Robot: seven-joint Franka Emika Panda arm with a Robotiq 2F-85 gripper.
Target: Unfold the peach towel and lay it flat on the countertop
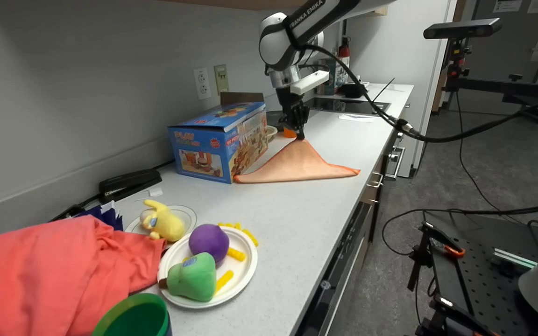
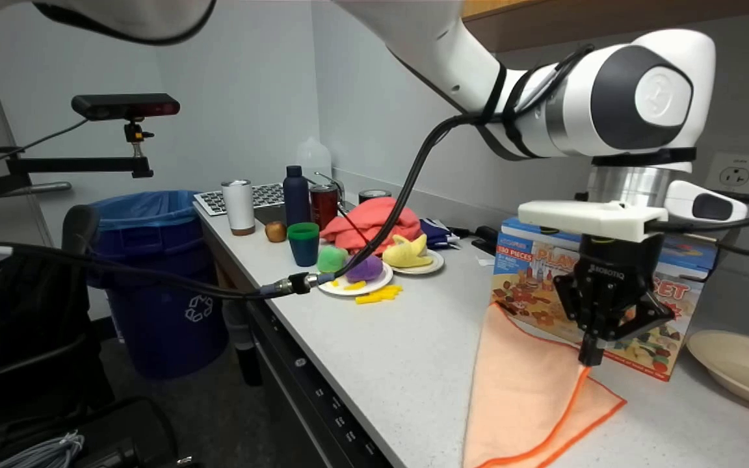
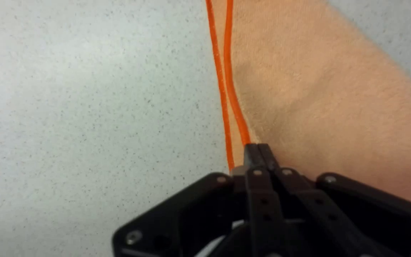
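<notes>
Pinching an orange-hemmed edge of the small, thin peach-orange cloth towel (image 1: 297, 165), the black two-fingered gripper (image 2: 589, 359) stands closed on it, just beside the blue, picture-printed cardboard box (image 1: 222, 140). The towel lies by that box on the speckled light grey-white countertop (image 1: 278, 233), one layer over another. Well apart from the box sits a bulky coral-red cloth heap (image 1: 54, 275); near the box, a shallow round beige bowl (image 2: 742, 365).

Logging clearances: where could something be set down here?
Bare: the light grey countertop between the peach cloth towel and yellow toy sticks beside the round white plate. Crowded: around the coral-red cloth heap, and beside the blue cardboard box, where the black end effector pinches the towel.
</notes>
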